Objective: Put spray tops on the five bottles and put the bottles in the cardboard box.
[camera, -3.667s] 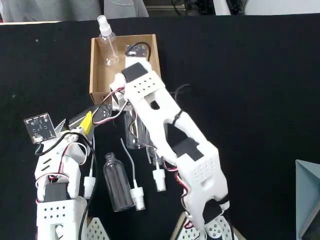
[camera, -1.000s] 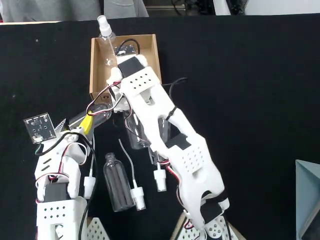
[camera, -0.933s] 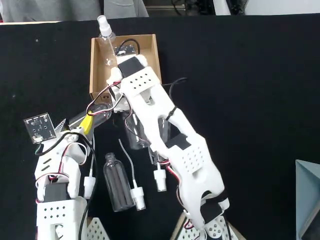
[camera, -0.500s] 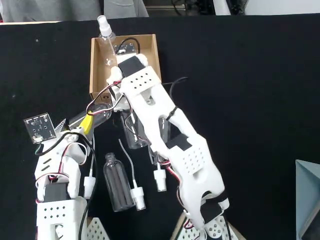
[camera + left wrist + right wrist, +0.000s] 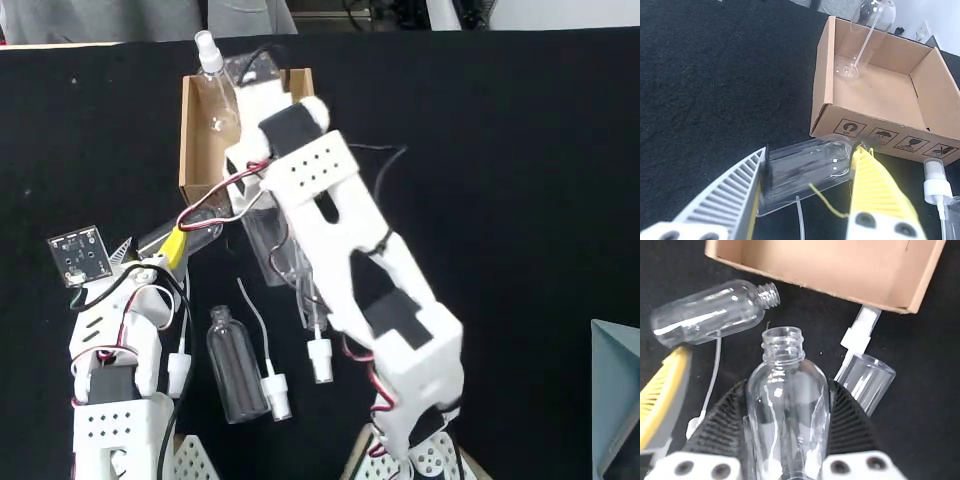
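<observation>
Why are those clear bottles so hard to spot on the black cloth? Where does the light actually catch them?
Right wrist view: white glare streaks run down the open bottle in the right gripper. Left wrist view: small glints dot the second bottle in the left gripper. High view: the loose bottle lets the black cloth show through, with only pale edges lit.

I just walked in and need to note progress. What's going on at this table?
The right gripper grips a topless bottle close to the cardboard box. The left gripper is at a second topless bottle lying in front of the box. One bottle with a spray top leans inside the box. Loose spray tops and another bare bottle lie on the table.
</observation>
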